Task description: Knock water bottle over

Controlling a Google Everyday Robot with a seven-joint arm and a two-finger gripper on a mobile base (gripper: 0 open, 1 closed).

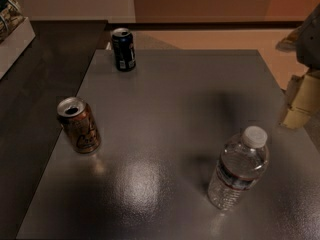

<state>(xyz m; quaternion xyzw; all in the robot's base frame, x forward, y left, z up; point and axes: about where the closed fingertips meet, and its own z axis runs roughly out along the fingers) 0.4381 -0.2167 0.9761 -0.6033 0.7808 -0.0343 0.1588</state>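
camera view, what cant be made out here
- Gripper, camera view, right of the grey table: mostly cut off by the right edge.
- Small clear ribbed plastic water bottle: label band wording too small.
- Orange-brown soda can, dark blue can: brand print too small to read.

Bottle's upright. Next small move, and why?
Probably bring the gripper in toward the bottle: it stands upright on the table, and the gripper hangs at the right edge of view, apart from it.
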